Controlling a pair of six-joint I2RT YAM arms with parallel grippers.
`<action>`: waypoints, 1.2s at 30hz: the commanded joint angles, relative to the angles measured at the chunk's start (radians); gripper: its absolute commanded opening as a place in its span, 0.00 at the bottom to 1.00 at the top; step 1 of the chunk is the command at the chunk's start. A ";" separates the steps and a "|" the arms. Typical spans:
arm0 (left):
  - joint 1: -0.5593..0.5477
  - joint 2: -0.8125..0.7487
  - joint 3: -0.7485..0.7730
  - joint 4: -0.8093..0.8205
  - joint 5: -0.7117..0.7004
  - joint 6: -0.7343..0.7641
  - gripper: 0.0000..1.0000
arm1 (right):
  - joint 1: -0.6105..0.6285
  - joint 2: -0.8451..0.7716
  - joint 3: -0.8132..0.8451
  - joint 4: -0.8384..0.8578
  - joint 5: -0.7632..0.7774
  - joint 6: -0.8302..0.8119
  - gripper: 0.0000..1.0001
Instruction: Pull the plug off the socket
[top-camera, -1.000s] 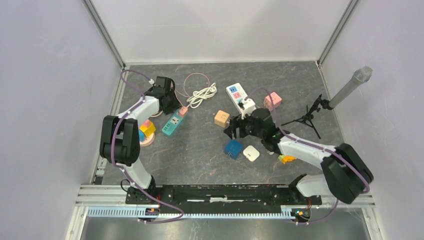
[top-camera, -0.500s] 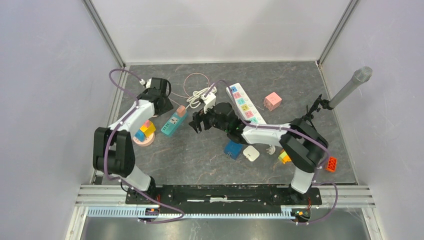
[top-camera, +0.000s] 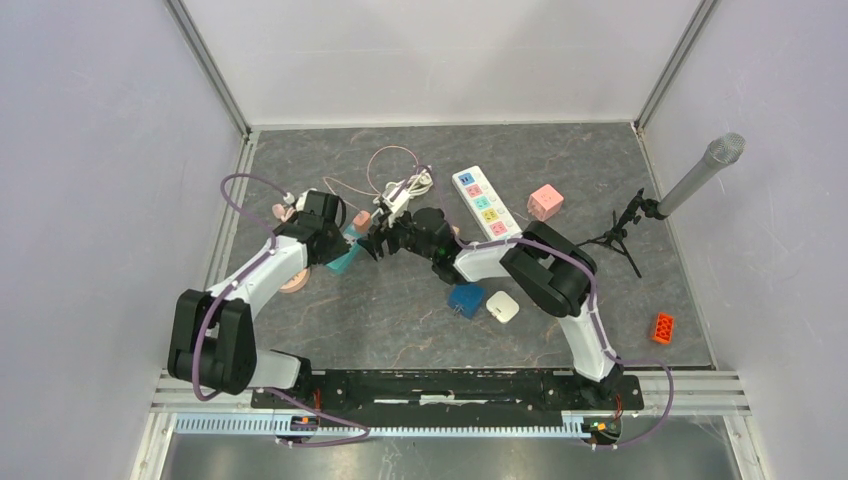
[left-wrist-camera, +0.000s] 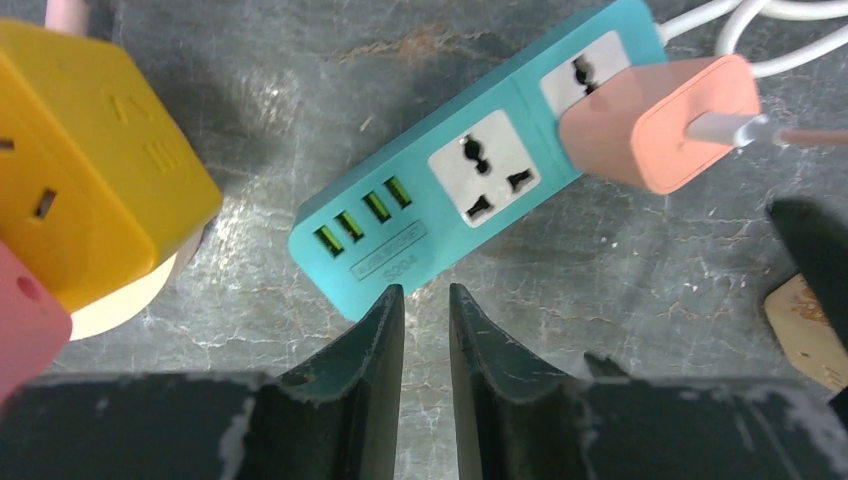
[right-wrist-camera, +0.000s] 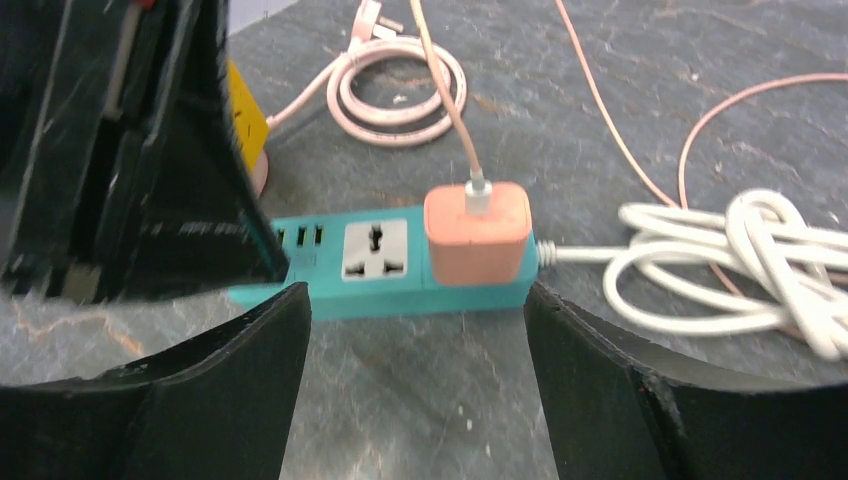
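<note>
The socket is a teal power strip (left-wrist-camera: 440, 200) (right-wrist-camera: 385, 265) (top-camera: 343, 262) lying flat on the grey table. A salmon-pink plug (left-wrist-camera: 655, 125) (right-wrist-camera: 478, 232) (top-camera: 362, 218) sits in its end outlet, and a thin pink cable leads away from it. My left gripper (left-wrist-camera: 425, 292) (top-camera: 338, 240) hovers at the strip's USB end, fingers nearly together with nothing between them. My right gripper (right-wrist-camera: 415, 325) (top-camera: 378, 240) is open wide on the other side. It faces the strip's long side, with the plug ahead of its jaws and clear of both fingers.
A yellow cube socket (left-wrist-camera: 90, 170) sits just left of the strip. A coiled white cable (right-wrist-camera: 740, 255) lies behind the plug. Right of the arms are a white power strip (top-camera: 483, 205), a pink cube (top-camera: 545, 202), a blue cube (top-camera: 466, 299) and a microphone stand (top-camera: 625, 225).
My right arm swung left across the table from the white strip to the teal strip. The left gripper moved to the strip's near end and narrowed its jaws.
</note>
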 joint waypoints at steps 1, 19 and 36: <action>0.002 -0.055 -0.039 0.039 0.005 -0.042 0.31 | 0.002 0.074 0.136 0.071 -0.013 0.000 0.82; 0.004 -0.029 -0.102 0.022 -0.018 -0.077 0.34 | 0.010 0.226 0.348 -0.205 0.031 -0.046 0.60; 0.004 -0.098 -0.017 0.001 0.020 -0.074 0.35 | 0.009 0.174 0.310 -0.156 0.109 0.025 0.80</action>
